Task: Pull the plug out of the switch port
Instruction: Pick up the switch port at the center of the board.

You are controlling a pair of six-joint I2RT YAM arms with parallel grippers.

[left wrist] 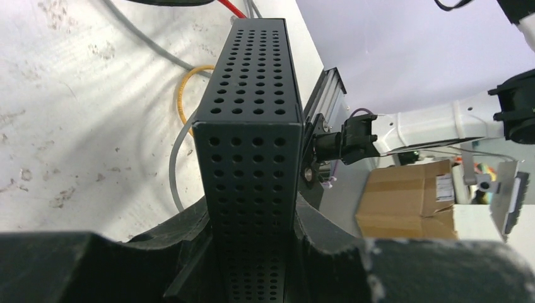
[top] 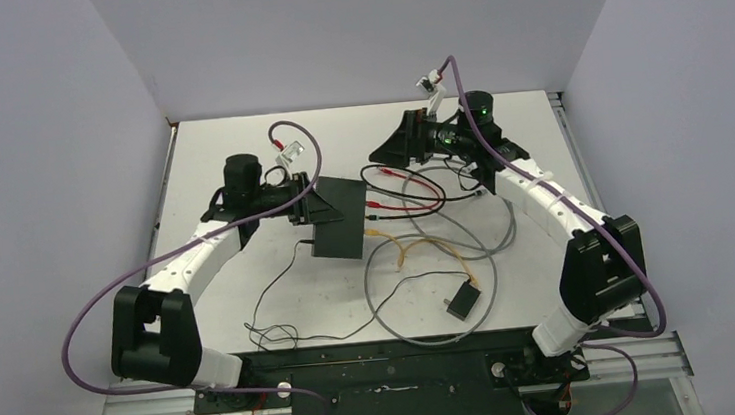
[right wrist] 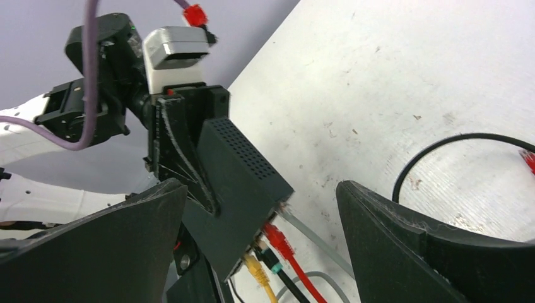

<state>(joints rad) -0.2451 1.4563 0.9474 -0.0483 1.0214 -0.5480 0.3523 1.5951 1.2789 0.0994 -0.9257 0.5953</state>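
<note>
Switch point(top: 337, 215) sits clamped in the left pincer point(left wrist: 252, 218), red plug point(right wrist: 276, 235) in its port. Right pincer point(right wrist: 262, 185) gapes apart nearby.

Black switch point(top: 337, 218) in the left hand point(top: 307, 200)

The top view looks down from high behind the near edge over the whole table point(top: 238, 149). Both wrist views sit close, sharing the switch point(left wrist: 249, 126) from opposite sides
</note>
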